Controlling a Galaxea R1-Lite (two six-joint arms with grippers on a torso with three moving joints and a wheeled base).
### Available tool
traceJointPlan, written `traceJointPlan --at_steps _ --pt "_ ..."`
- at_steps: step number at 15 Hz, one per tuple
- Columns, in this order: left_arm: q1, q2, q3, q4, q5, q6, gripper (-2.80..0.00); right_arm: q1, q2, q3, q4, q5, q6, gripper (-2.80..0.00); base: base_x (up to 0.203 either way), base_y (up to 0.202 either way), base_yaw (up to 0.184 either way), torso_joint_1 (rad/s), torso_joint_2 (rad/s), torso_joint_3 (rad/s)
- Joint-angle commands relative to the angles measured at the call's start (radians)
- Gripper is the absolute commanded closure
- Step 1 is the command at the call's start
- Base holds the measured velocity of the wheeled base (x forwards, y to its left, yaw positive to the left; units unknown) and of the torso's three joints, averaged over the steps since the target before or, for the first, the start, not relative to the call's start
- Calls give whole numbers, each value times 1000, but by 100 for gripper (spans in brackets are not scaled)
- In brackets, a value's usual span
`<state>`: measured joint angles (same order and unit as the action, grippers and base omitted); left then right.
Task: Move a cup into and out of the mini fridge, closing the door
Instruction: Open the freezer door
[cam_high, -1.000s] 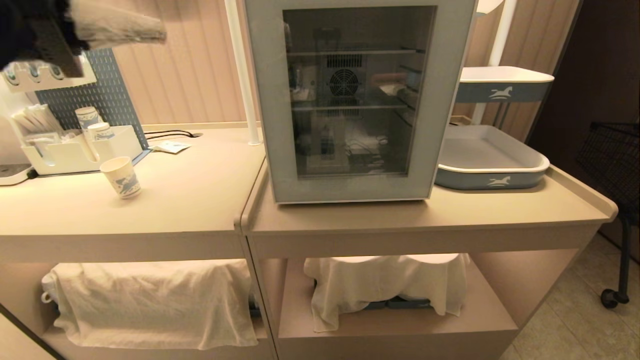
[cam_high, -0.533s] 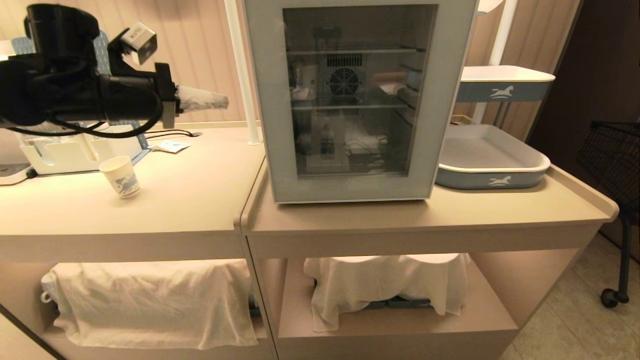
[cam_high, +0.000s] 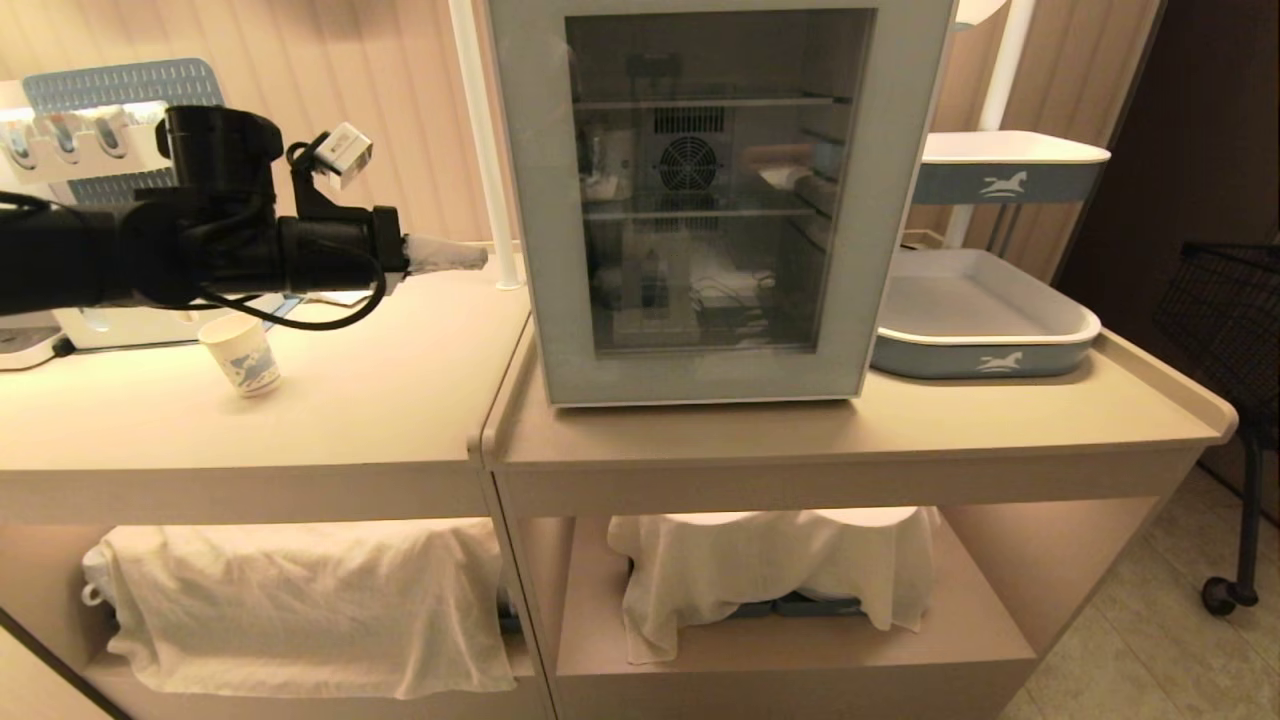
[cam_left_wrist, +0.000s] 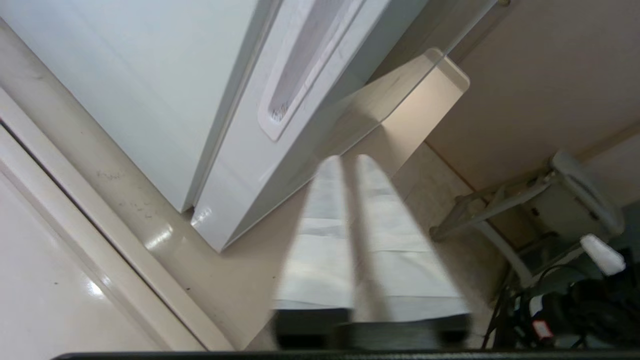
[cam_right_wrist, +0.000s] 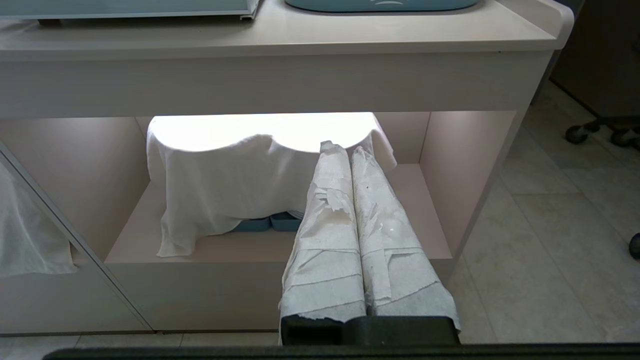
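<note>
The black left arm's paper-wrapped gripper (cam_high: 470, 257), nearly pressed together and empty, points at the white glass-fronted mini fridge's (cam_high: 700, 200) left side. It looks aimed at the door's (cam_left_wrist: 320, 75) recessed handle; the patterned paper cup (cam_high: 242, 354) waits nearby.

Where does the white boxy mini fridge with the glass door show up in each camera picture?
Head view: mini fridge at top centre, on the beige counter.
Left wrist view: its white side and door edge fill the upper left.
Right wrist view: only its bottom edge at the top.
Shared landmark: the beige counter.
</note>
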<state>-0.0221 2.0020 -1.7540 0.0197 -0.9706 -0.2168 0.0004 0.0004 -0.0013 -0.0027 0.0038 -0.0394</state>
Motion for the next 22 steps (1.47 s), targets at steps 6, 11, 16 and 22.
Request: traceJointPlan --at_steps 6,11,16,22 --pt "-9 27 17 -61 10 130 -280 1 -2 1 0 1 -1 0 0 0 0 0 0 0" --pt "-10 -4 79 -173 11 125 -280 1 -1 0 0 1 -1 0 0 0 0 0 0 0" --pt "-61 2 68 -384 11 57 -280 1 -2 0 0 1 -1 0 0 0 0 0 0 0" --pt "-131 -2 62 -455 61 -18 -280 1 -1 0 0 1 -1 0 0 0 0 0 0 0"
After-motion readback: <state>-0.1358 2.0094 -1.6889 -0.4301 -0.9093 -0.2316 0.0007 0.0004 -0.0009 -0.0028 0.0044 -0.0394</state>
